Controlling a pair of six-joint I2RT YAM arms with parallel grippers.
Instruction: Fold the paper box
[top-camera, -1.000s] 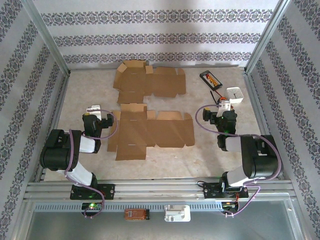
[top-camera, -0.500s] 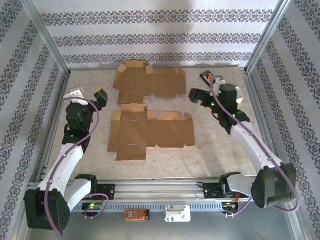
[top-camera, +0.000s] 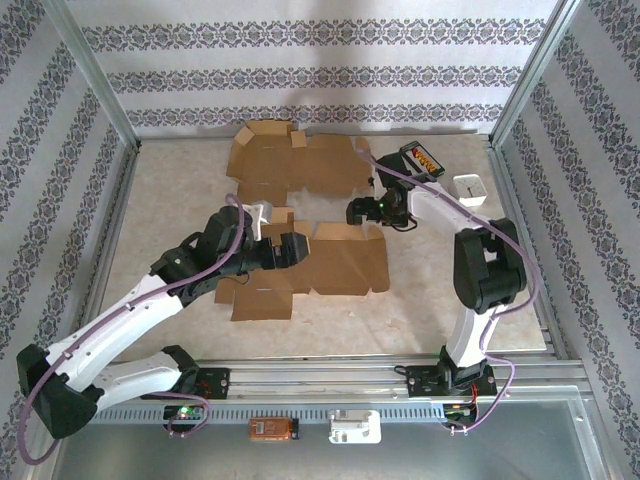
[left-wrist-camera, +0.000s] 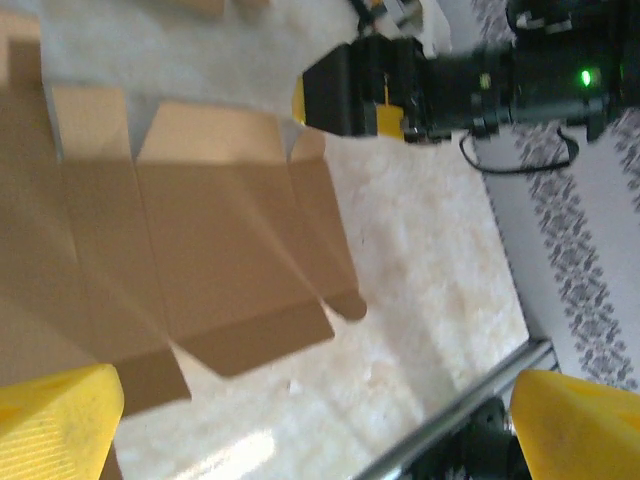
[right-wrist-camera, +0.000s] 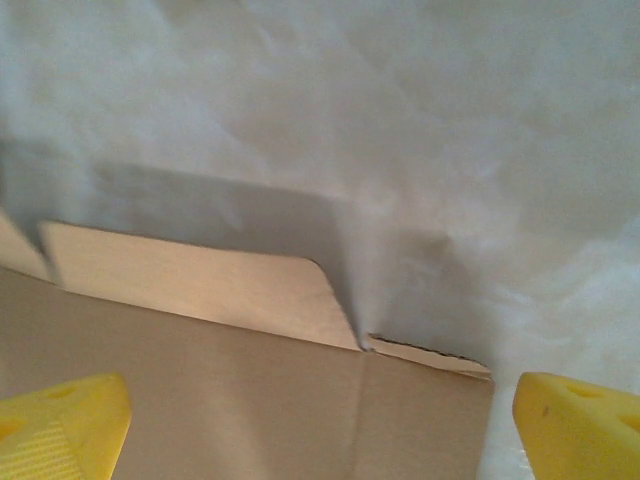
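Two flat brown cardboard box blanks lie on the table, the near blank (top-camera: 320, 265) and the far blank (top-camera: 300, 165). My left gripper (top-camera: 277, 233) hovers open over the near blank's upper middle. In the left wrist view the near blank (left-wrist-camera: 200, 230) lies unfolded below the yellow fingertips (left-wrist-camera: 60, 420), with nothing between them. My right gripper (top-camera: 362, 212) is open just above the near blank's top edge. In the right wrist view the near blank's corner flap (right-wrist-camera: 250, 400) lies between the wide yellow fingertips (right-wrist-camera: 580, 425), untouched. The left wrist view also catches the right gripper (left-wrist-camera: 365, 90).
A black and orange object (top-camera: 422, 158) and a small white box (top-camera: 470, 190) lie at the back right. Patterned walls and metal frame posts (top-camera: 100, 90) enclose the table; a metal rail (top-camera: 320, 375) runs along the near edge.
Both arms swung in from the sides of the table to the middle; the left gripper now hangs over the near blank and the right one at its top edge. Both stayed open.
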